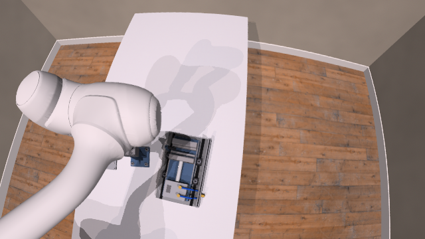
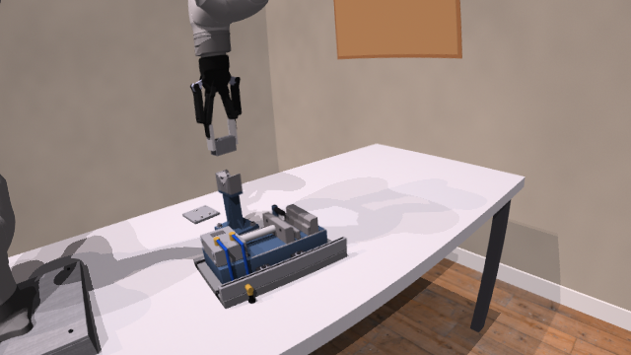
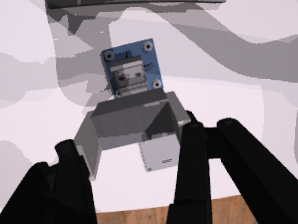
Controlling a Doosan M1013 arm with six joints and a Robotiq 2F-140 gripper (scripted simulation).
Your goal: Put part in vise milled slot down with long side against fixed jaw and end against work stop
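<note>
My gripper is shut on the part, a small grey block, and holds it in the air above the V-block. In the wrist view the part sits between my black fingers, with the V-block on its blue post base below it on the table. The vise stands open on the table to the right of the V-block; it also shows in the overhead view. The infeed plate lies flat and bare behind the V-block. In the overhead view the arm hides my gripper and the part.
The arm's grey base block stands at the table's near left corner. The vise has blue air hoses and a yellow fitting at its near end. The table edge runs along the right, over a wooden floor.
</note>
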